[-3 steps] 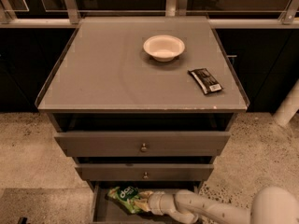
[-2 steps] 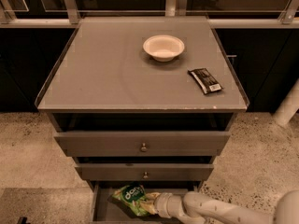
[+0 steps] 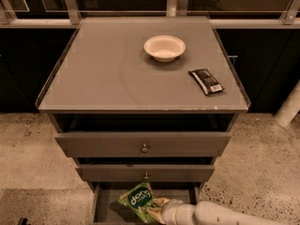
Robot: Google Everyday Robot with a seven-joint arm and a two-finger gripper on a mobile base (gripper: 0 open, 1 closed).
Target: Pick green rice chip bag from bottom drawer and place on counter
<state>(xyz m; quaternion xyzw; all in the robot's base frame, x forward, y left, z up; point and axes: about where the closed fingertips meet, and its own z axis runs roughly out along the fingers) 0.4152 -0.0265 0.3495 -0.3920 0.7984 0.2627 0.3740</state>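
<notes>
At the bottom centre of the frame, the gripper [image 3: 158,209] is clenched on the lower edge of the green chip bag [image 3: 137,199]. It holds the bag tilted above the open bottom drawer [image 3: 107,201], probably so the bag clears the drawer front before going up to the table [image 3: 103,74].

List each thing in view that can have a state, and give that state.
green rice chip bag: gripped, held above the bottom drawer, not yet on the counter
gripper: low at the bottom drawer, shut on the bag
bottom drawer: pulled open
upper two drawers: not pulled out like the bottom one
bowl: upright, empty, on the counter
black wrapper: lying flat on the counter
</notes>
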